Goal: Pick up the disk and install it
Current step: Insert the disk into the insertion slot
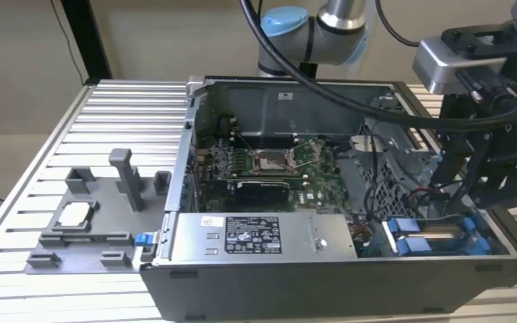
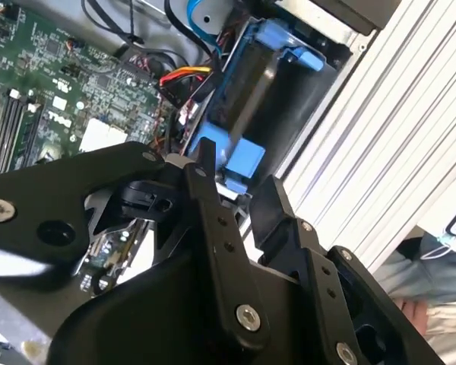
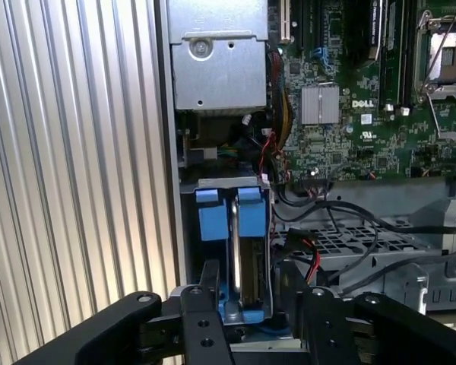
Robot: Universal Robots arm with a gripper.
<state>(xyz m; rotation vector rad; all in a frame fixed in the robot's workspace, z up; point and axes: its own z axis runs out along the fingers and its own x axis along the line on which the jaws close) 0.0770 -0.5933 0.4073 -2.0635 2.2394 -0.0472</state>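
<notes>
The disk stands on edge in its blue bracket, its own label hidden, in the corner bay of the open computer case, beside a grey box with a white printed label, the gripper jaws spread astride it.

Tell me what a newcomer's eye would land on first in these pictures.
First comes the open dark grey metal computer case in the middle of the exterior view, with its green circuit board laid bare. In the case's near corner at the exterior view's right, the flat silver hard drive in its bright blue plastic bracket stands out, with the black gripper right at it.
</notes>
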